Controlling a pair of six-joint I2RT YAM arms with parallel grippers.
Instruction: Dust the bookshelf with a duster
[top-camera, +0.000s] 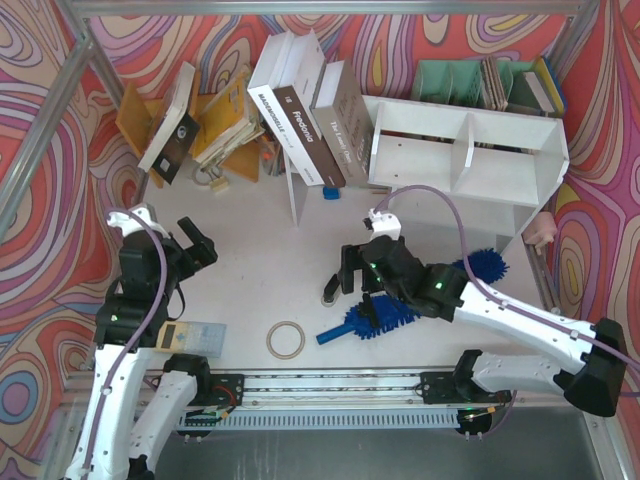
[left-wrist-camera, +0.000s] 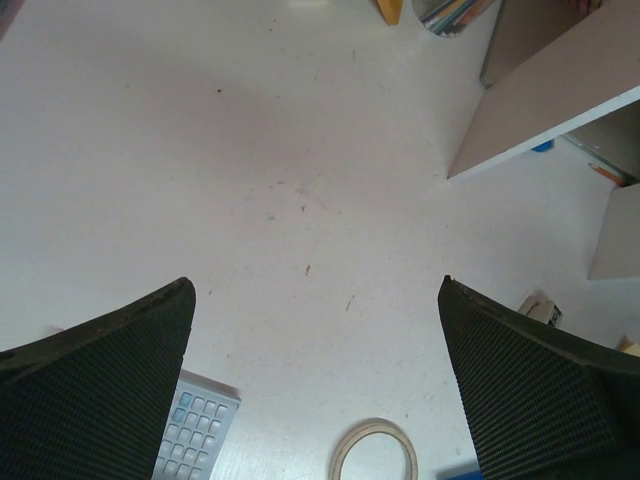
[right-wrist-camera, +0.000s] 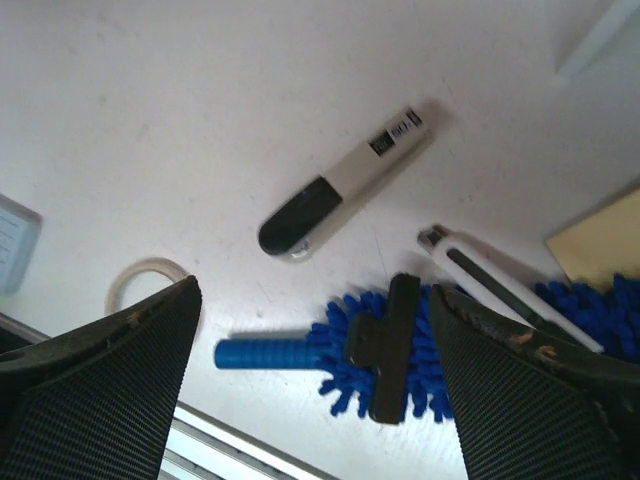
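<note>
The blue fluffy duster (top-camera: 368, 320) lies flat on the table in front of the bookshelf (top-camera: 470, 150), running under my right arm; its far tip shows past the arm. In the right wrist view its ribbed blue handle (right-wrist-camera: 265, 353) points left and a black T-shaped piece (right-wrist-camera: 390, 345) lies across the strands. My right gripper (right-wrist-camera: 312, 290) hovers open well above the duster, with nothing between its fingers. My left gripper (top-camera: 203, 245) is open at the left over bare table, holding nothing.
A black-and-silver handheld tool (right-wrist-camera: 335, 190) and a white cutter (right-wrist-camera: 500, 285) lie beside the duster. A tape ring (top-camera: 286, 340) and a calculator (top-camera: 193, 337) sit near the front edge. Leaning books (top-camera: 310, 110), a thin white panel (top-camera: 296, 195) and a green organiser (top-camera: 450, 80) stand behind.
</note>
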